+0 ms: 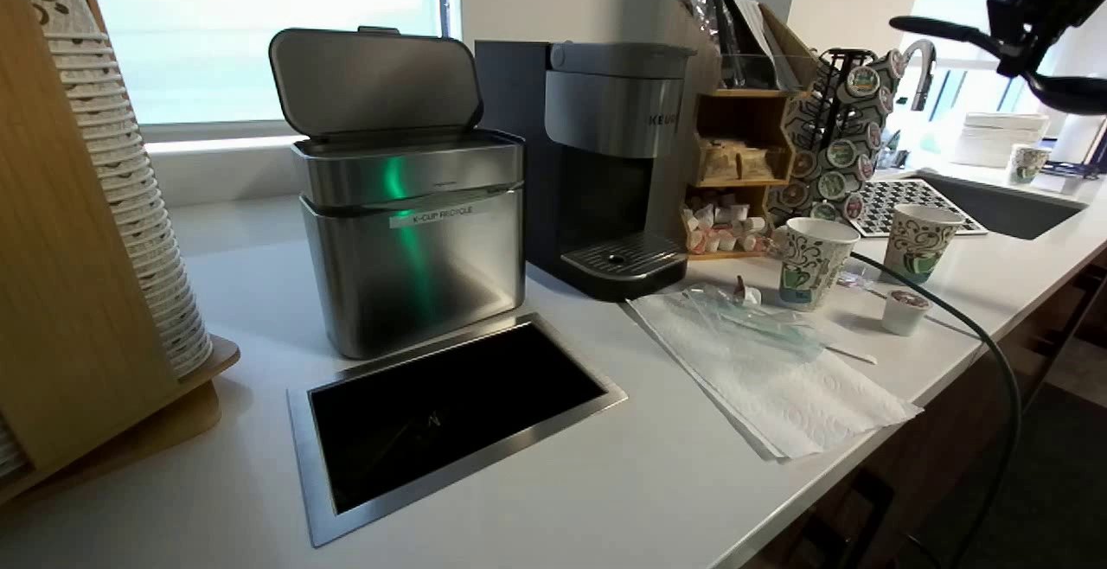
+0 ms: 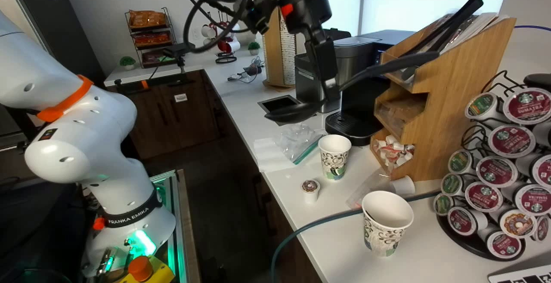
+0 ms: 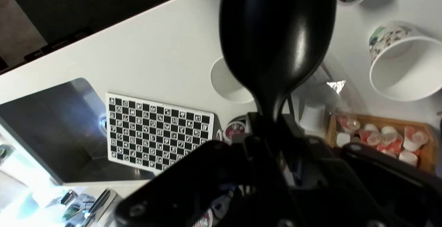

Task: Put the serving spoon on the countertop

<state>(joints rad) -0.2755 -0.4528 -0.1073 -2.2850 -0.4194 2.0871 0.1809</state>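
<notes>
serving spoon (image 3: 277,37): cropped at wrist view's top | dark inset (image 1: 463,413): interior seemingly unreadable

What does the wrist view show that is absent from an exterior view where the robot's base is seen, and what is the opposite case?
Only the wrist view shows the sink. Only that exterior view shows, for example, the robot's base, the orange bag and the cup stack. Both show the gripper holding the serving spoon, the countertop and two paper cups.

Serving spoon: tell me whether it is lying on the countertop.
No, an exterior view shows the pincer holding the serving spoon in the air, clear of the countertop.
</notes>
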